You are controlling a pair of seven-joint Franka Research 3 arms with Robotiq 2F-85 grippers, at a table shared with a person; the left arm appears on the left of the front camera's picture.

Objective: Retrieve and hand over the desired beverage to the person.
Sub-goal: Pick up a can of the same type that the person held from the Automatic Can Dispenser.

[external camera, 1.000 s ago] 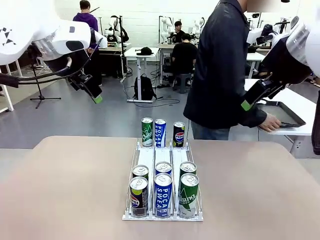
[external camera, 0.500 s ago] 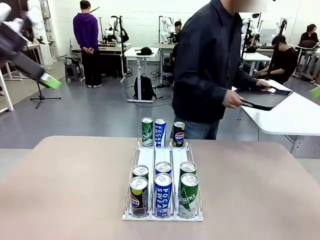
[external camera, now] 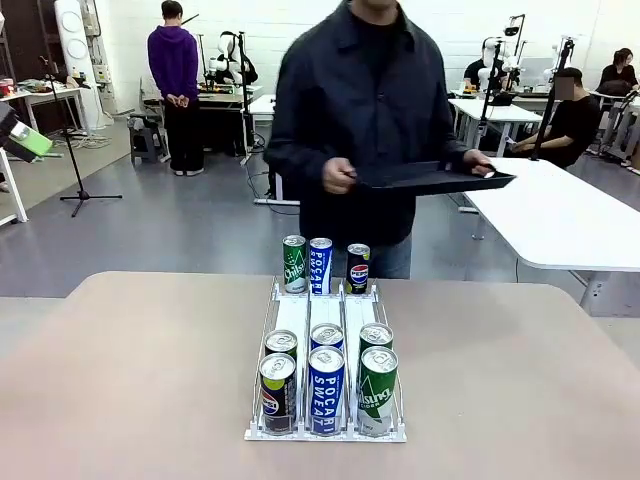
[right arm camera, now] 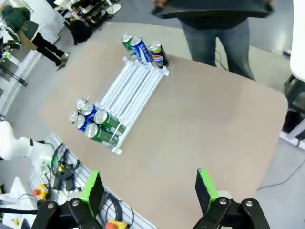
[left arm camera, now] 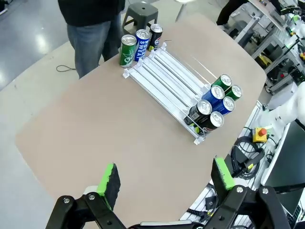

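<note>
Left pincer hangs wide open and empty high over the tabletop, with the rack of cans well ahead of it. Right pincer is equally agape and empty, far from the rack. The person stands at the far edge, holding a black tray.

Left gripper raised high and pointing downward, jaws spread wide with nothing between them, right gripper likewise high, pointing downward, jaws spread wide.

cans green, blue, black | rack white | table tan | person's jacket navy
</note>
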